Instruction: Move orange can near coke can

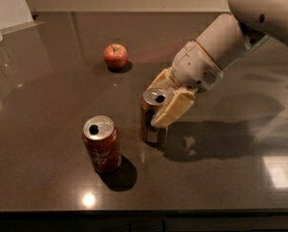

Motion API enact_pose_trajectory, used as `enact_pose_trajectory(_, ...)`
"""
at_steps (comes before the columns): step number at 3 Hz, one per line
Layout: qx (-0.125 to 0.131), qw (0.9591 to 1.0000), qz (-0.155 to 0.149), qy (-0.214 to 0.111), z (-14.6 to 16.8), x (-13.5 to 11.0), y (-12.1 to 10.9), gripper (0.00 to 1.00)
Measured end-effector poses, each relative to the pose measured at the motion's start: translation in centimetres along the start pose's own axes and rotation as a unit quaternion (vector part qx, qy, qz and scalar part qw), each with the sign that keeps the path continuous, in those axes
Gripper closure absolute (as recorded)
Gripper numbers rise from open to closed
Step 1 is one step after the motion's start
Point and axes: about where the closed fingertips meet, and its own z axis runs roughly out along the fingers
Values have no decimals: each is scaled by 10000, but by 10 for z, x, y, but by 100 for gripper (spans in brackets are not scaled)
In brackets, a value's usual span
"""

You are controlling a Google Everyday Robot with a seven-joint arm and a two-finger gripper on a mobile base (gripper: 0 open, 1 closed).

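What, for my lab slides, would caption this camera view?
Tool shut on the upright orange can, close beside the coke can on a dark table; apple behind.
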Motion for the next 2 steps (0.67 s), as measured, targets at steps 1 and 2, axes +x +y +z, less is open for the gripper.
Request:
enact_pose_trajectory(1,-173,9995,-205,-160,7,-15,15,100)
enact_pose_trajectory(2,-219,9987,-406,-194,13,-25,25,85)
